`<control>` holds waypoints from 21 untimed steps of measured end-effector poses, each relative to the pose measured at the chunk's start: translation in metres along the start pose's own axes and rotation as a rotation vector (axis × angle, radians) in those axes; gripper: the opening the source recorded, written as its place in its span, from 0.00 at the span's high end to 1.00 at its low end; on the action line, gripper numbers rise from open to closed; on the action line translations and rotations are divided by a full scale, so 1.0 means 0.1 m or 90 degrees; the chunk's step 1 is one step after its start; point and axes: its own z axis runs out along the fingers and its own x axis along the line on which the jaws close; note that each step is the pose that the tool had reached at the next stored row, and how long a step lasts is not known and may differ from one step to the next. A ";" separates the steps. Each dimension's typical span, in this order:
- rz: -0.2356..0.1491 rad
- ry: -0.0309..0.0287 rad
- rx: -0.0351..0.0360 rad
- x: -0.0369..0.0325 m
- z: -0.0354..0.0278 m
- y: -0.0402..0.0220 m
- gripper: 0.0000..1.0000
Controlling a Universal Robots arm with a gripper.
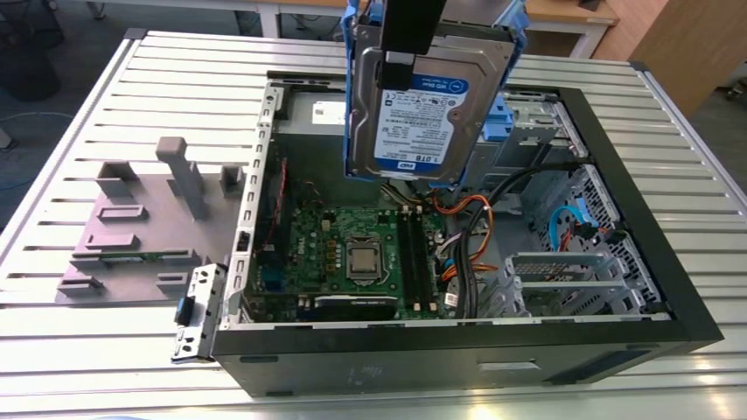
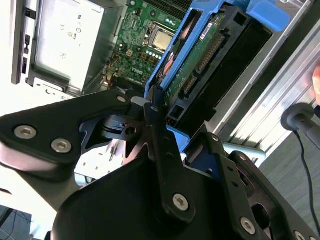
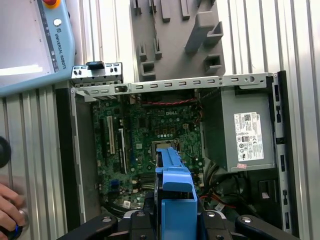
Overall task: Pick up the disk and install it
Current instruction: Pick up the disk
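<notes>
Disk [image 1: 426,96] hangs over the open computer case [image 1: 648,206], my jaws clamped on its top edge — that narrow hold could drop it onto the circuit board [image 1: 315,236].

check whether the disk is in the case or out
Out: the gripper holds the disk upright above the open case.

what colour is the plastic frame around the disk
Bright blue. The frame around the disk shows best in the first wrist view.
</notes>
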 end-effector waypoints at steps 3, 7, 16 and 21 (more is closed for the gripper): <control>0.000 0.0000 0.0000 0.006 0.000 -0.001 0.64; 0.000 0.0000 0.0000 0.015 0.000 -0.001 0.64; 0.000 0.0001 0.0000 0.034 0.000 -0.003 0.64; 0.000 0.0000 0.0000 0.045 0.000 -0.004 0.64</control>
